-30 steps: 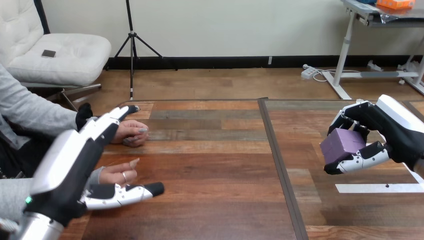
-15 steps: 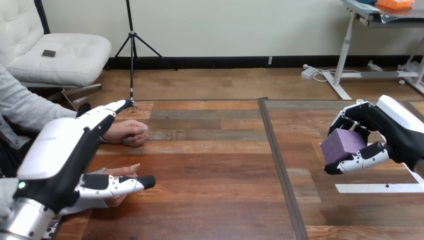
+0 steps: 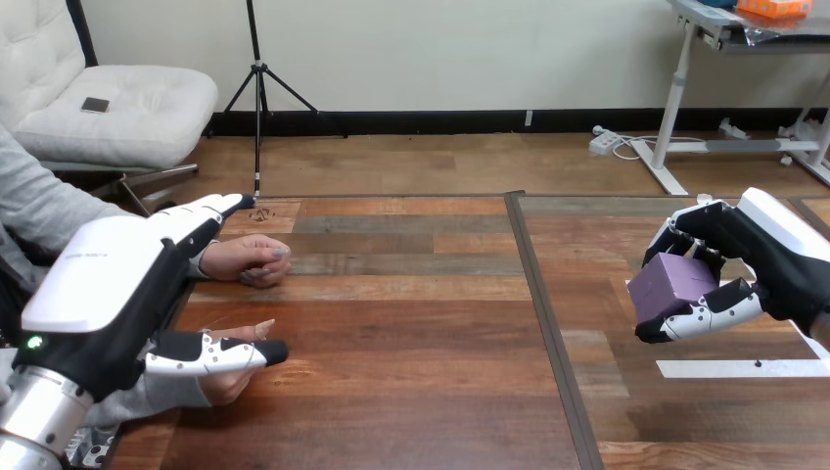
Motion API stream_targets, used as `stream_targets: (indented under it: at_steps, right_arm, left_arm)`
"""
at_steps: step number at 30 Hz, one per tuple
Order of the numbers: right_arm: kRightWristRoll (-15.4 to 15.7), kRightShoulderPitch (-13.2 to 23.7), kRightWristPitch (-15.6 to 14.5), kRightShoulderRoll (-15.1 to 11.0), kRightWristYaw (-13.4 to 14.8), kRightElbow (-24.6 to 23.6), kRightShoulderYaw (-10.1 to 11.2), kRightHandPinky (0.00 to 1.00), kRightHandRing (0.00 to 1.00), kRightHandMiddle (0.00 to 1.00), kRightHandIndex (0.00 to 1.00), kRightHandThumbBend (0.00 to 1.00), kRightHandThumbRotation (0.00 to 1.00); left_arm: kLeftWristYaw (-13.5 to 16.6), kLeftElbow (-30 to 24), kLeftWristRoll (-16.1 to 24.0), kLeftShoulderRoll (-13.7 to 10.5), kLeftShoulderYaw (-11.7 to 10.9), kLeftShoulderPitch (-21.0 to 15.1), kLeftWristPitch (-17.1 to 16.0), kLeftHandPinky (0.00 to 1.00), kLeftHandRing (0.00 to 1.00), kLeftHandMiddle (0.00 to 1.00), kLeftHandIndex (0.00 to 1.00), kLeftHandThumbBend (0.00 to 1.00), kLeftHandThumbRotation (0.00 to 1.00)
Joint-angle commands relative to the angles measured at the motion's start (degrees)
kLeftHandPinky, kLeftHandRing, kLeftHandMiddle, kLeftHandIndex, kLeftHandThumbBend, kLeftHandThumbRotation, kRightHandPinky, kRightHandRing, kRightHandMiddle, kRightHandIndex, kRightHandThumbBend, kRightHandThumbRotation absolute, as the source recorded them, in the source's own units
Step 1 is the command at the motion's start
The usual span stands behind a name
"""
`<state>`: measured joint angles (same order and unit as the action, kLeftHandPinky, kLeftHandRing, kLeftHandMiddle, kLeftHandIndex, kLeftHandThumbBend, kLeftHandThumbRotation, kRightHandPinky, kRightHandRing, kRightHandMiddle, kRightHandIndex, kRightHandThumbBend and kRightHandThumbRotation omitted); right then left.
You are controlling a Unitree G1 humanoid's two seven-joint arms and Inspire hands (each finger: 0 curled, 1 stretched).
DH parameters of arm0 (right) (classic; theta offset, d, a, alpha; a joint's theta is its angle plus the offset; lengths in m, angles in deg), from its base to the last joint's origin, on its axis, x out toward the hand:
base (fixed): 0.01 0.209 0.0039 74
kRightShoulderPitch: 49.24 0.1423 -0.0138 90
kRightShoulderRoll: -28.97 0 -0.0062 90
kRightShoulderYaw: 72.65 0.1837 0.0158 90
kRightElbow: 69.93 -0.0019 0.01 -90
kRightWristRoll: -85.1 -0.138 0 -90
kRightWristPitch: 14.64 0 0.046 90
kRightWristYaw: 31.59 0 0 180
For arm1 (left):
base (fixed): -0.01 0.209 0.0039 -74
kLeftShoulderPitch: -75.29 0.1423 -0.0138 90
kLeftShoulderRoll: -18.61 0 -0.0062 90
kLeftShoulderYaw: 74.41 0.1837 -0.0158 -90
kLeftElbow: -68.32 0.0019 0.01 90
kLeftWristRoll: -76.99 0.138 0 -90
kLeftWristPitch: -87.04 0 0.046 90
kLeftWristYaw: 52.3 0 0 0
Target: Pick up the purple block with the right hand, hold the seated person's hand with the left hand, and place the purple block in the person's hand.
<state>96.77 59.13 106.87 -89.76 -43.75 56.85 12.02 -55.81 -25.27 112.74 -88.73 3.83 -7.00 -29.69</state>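
Note:
The purple block (image 3: 668, 284) hangs above the right part of the table, with my right hand (image 3: 773, 257) shut on it, fingers over its top and thumb under it. At the left, my left hand (image 3: 98, 294) is open, its fingers (image 3: 210, 211) straight and pointing away from me. Its thumb (image 3: 210, 354) lies across the person's hand (image 3: 227, 385), which rests on the table partly hidden behind my thumb. I cannot tell whether thumb and hand touch.
The person's other hand (image 3: 250, 259) lies curled on the table just beyond my left hand. A dark seam (image 3: 548, 323) runs down the table's middle. A white tape strip (image 3: 734, 368) lies below my right hand.
My left hand has moved to the left and slightly away from me, its thumb sliding back over the person's hand. The right hand and the block have stayed put.

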Motion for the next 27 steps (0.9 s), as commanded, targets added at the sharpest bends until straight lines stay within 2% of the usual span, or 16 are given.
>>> stream_targets:
  at_steps: [1, 14, 22, 27]
  right_arm:
    - [-1.2, 3.8, 0.0, 1.4, 0.1, 0.1, 2.3, 0.31, 0.35, 0.4, 0.44, 0.86, 0.0]
    - [-1.4, 3.4, -0.5, 1.4, -0.1, -0.4, 2.6, 0.32, 0.36, 0.41, 0.43, 0.85, 0.0]
    - [-0.7, 3.3, -0.7, 1.2, 0.3, -0.4, 2.6, 0.33, 0.37, 0.41, 0.43, 0.85, 0.0]
    - [-1.2, 3.4, -0.5, 1.3, -0.2, -0.1, 2.9, 0.33, 0.36, 0.41, 0.44, 0.85, 0.0]
  left_arm:
    - [0.6, 1.8, 1.0, -2.6, 1.3, -3.7, 0.4, 0.76, 0.85, 0.88, 0.87, 1.0, 0.45]
    - [0.6, 4.7, 2.5, -5.9, 3.4, -5.0, -1.1, 0.74, 0.83, 0.86, 0.84, 1.0, 0.45]
    - [-0.8, 6.3, 3.9, -8.6, 5.1, -5.8, -1.0, 0.74, 0.83, 0.86, 0.84, 1.0, 0.44]
    - [-2.1, 7.6, 3.1, -10.0, 6.0, -6.3, -1.2, 0.74, 0.83, 0.85, 0.83, 1.0, 0.42]
